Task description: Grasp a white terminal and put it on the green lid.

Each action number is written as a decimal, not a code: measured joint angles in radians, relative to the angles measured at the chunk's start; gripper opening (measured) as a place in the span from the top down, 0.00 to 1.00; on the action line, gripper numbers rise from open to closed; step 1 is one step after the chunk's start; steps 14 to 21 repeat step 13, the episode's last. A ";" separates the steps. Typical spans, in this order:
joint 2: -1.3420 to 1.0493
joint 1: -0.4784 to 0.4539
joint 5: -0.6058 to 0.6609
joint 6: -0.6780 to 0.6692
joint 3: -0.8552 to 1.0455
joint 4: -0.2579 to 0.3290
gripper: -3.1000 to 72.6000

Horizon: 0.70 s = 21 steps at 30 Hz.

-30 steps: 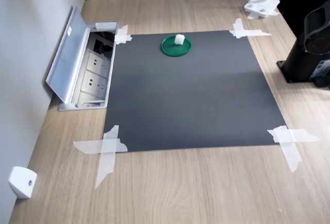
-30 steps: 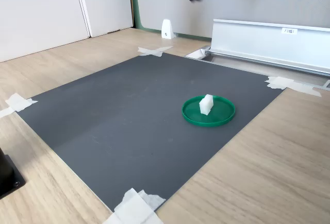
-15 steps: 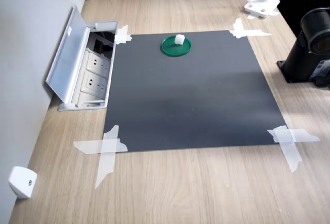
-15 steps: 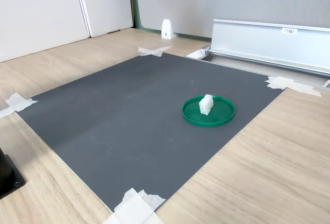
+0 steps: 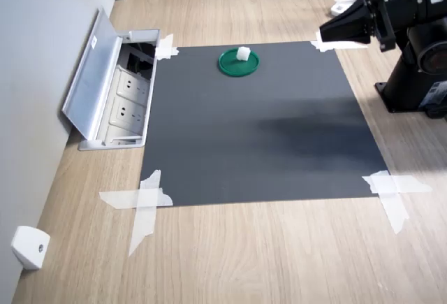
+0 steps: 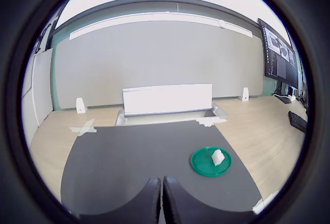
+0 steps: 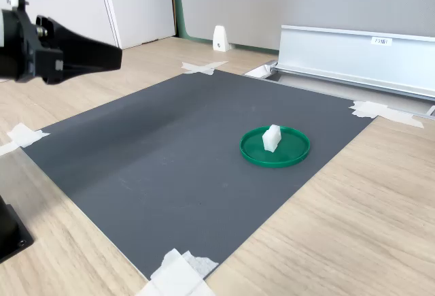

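Observation:
The small white terminal [image 5: 242,53] [image 7: 271,138] [image 6: 217,157] rests on the round dark-green lid [image 5: 230,64] [image 7: 292,152] [image 6: 203,165], which lies near the far edge of the black mat in the first exterior view. My black gripper [image 5: 325,31] [image 7: 117,56] [image 6: 161,188] hangs in the air well away from the lid, at the first exterior view's right and the second exterior view's left. Its fingers [image 6: 151,198] are pressed together with nothing between them.
A black mat [image 5: 258,129] is taped at its corners to the wooden table. An open socket box with a raised metal cover [image 5: 94,80] [image 7: 353,50] sits beside the mat. The arm's black base [image 5: 419,73] stands at the first exterior view's right. A white wedge [image 5: 28,247] lies near the wall.
The gripper has swung away from above the lid, moving toward the first exterior view's right and lower, and toward the second exterior view's left. The terminal stays on the lid.

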 joint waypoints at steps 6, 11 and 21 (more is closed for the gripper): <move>0.000 0.000 0.021 0.001 0.005 -0.002 0.97; 0.000 0.000 0.015 0.001 0.055 -0.002 0.97; 0.000 0.000 -0.010 0.001 0.060 -0.002 0.97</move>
